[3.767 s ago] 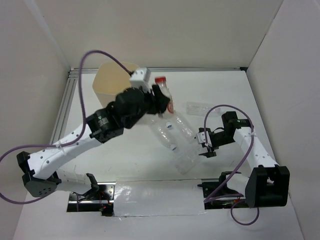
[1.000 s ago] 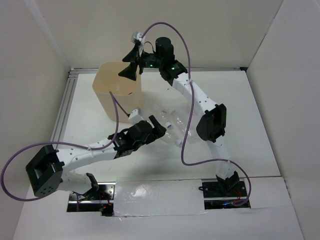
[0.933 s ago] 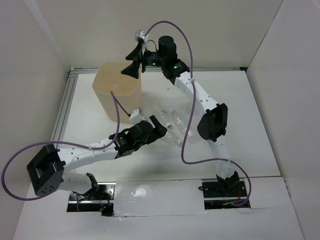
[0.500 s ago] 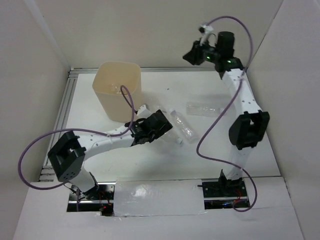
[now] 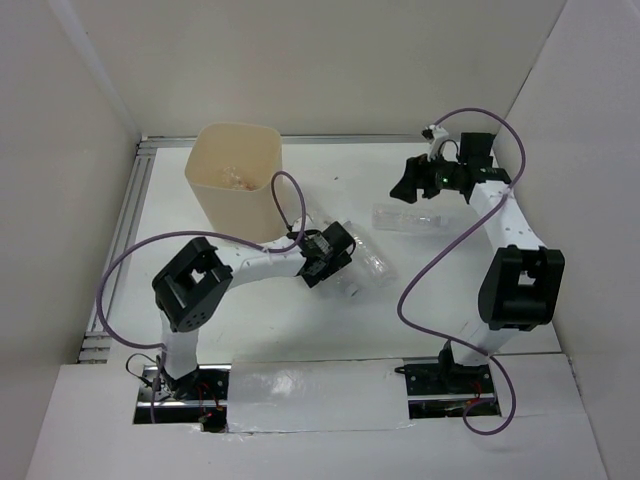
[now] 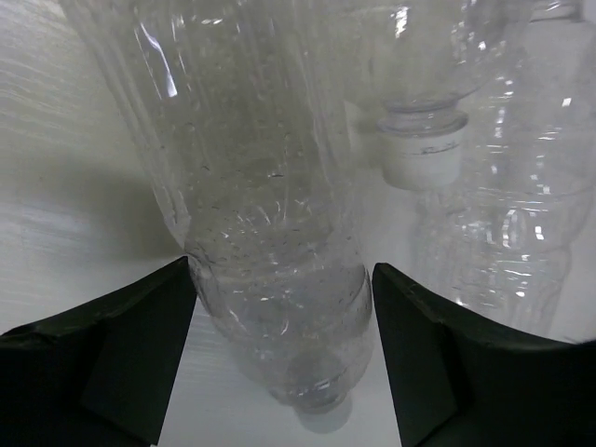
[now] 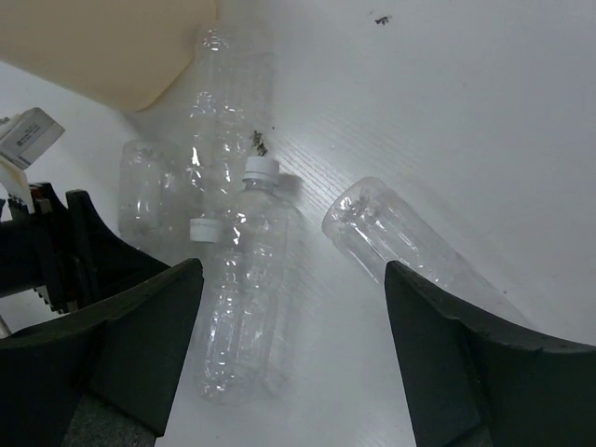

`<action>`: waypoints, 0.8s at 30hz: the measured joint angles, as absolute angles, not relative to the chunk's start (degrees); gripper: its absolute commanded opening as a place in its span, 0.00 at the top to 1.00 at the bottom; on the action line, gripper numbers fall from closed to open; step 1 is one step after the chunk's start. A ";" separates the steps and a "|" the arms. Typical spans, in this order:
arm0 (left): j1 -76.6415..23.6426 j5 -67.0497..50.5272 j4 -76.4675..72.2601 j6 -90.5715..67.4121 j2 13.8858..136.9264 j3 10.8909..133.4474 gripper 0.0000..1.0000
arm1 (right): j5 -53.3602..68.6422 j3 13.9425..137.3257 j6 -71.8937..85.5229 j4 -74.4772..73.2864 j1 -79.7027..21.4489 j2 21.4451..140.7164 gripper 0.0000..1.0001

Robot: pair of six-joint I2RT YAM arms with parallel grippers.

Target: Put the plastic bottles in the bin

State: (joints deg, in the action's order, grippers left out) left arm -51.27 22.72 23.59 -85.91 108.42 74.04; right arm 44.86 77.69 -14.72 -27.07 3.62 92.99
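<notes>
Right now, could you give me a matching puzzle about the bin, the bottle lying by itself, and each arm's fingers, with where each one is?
1. bin
2. lone bottle
3. left fingers
4. right fingers

A. in the air, nothing between them
B. either side of a clustered bottle
C. upright, far left of the table
D. lying flat, right half of the table

Pairs: 1-C, 2-D, 3-B, 4-A.

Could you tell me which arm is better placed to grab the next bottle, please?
Left: the left claw straddles a bottle near the bin; the right claw hovers open higher up.
</notes>
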 measured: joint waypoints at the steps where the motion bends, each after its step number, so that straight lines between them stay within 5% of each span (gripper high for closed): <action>1: -51.27 22.46 24.23 -85.91 108.92 74.26 0.16 | 45.08 77.62 -14.94 -27.18 3.88 92.90 0.13; 4: -51.27 21.80 25.76 -85.73 110.21 74.37 0.30 | 46.09 77.60 -15.86 -27.49 4.34 92.75 0.05; 10: -52.64 22.26 26.35 -83.40 107.46 72.14 0.93 | 47.57 77.60 -19.86 -30.20 4.21 92.75 0.00; 11: -53.43 22.70 26.87 -82.17 106.24 71.35 0.97 | 47.68 77.60 -20.91 -30.81 3.70 92.75 0.00; 15: -58.39 24.77 28.36 -73.21 97.95 69.69 0.99 | 47.83 77.30 -25.15 -34.48 1.08 92.68 0.03; 21: -62.63 27.64 22.13 -51.05 81.08 73.65 0.99 | 45.34 71.00 -27.00 -34.76 -2.52 88.01 0.92; 23: -59.92 29.17 20.34 -44.56 78.87 78.56 0.99 | 43.90 69.17 -26.48 -34.74 -3.81 86.37 0.88; 24: -57.69 30.11 19.18 -41.74 78.52 81.34 0.99 | 42.96 68.20 -26.24 -34.68 -4.34 85.76 0.67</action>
State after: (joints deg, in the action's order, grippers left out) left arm -57.69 30.11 19.18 -41.74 78.52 81.34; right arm 42.96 68.20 -26.24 -34.68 -4.34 85.76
